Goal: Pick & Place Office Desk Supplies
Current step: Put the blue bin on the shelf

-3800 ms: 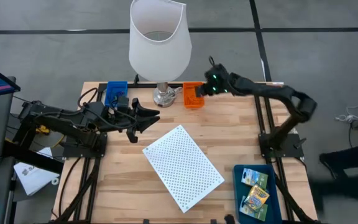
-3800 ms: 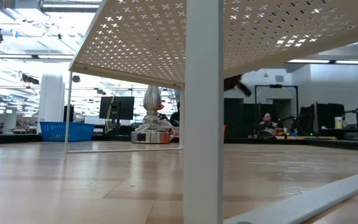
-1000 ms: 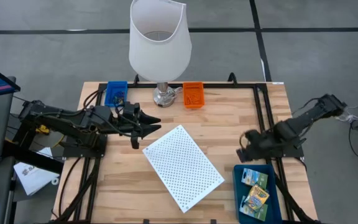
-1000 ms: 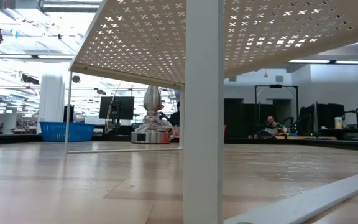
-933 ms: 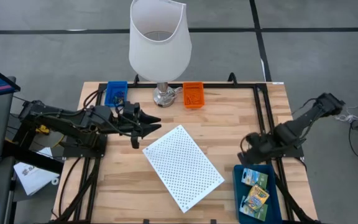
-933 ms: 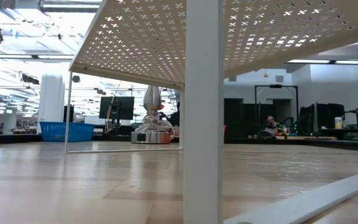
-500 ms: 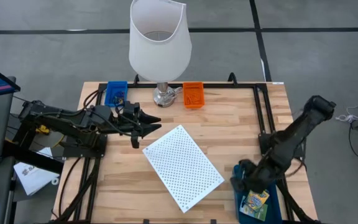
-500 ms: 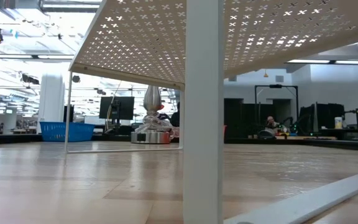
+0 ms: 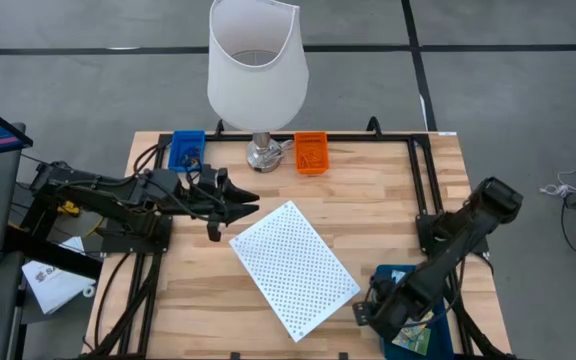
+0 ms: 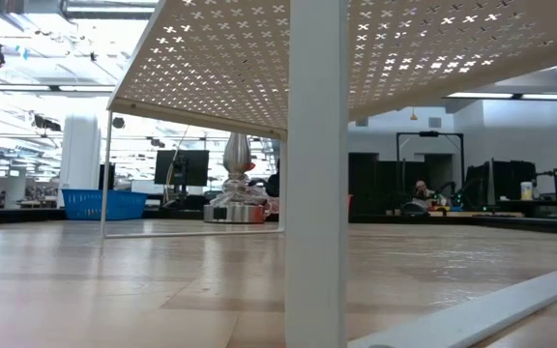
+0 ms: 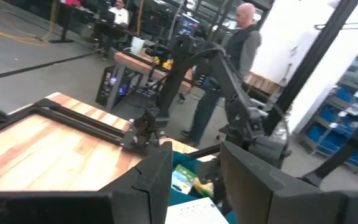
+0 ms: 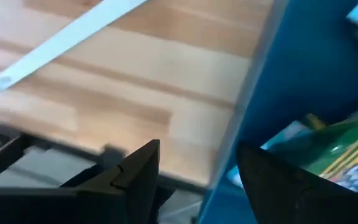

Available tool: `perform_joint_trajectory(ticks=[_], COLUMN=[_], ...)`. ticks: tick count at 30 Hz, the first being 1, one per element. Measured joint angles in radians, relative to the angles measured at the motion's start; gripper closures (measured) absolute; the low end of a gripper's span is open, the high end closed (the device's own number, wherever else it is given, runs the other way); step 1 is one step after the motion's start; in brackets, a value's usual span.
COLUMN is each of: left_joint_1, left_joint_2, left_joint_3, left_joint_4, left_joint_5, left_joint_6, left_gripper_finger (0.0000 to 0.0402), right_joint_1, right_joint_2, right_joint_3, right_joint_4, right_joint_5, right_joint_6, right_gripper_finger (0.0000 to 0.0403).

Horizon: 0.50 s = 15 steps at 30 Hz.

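A blue tray [image 9: 396, 272] sits at the table's near right corner. It holds colourful printed boxes: one [image 9: 415, 336] peeks out under my right arm, and a green and yellow one [image 12: 334, 155] shows in the right wrist view. My right gripper [image 9: 376, 312] hangs open, pointing steeply down, over the tray's left wall [image 12: 253, 106]; its fingers [image 12: 140, 168] stand on either side of that wall, and no touch shows. My left gripper [image 9: 236, 206] is open with nothing between its fingers [image 11: 194, 180], held level above the table's left half and pointing toward the right.
A white perforated rack [image 9: 294, 268] stands askew at the table's middle; its leg [image 10: 315, 174] fills the low view. A big white lamp [image 9: 256, 60] stands at the far edge, between a blue bin [image 9: 186, 150] and an orange bin [image 9: 311, 153]. A person [image 11: 244, 37] stands beyond the table.
My right gripper has swung from the orange bin at the far edge toward the near edge and gone down, ending over the blue tray's left wall, and its wrist has rolled. The arm now covers most of the boxes in the tray.
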<state>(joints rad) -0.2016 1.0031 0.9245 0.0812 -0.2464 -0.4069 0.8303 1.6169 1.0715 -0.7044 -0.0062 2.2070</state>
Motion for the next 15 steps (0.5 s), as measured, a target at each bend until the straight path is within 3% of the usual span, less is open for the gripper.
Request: perform_joint_trajectory(ticks=[8, 15], left_joint_1=[0.000, 0.000], left_joint_2=[0.000, 0.000], left_joint_3=[0.000, 0.000], left_joint_4=[0.064, 0.121], left_joint_5=[0.067, 0.089], left_joint_6=[-0.021, -0.021], left_gripper_finger=[0.0270, 0.0270], right_joint_1=[0.012, 0.015], right_joint_2=[0.091, 0.175], right_joint_3=[0.024, 0.023], right_joint_4=[-0.114, -0.072], right_joint_5=[-0.023, -0.023], right_joint_6=[0.000, -0.003], right_gripper_finger=[0.0195, 0.0196])
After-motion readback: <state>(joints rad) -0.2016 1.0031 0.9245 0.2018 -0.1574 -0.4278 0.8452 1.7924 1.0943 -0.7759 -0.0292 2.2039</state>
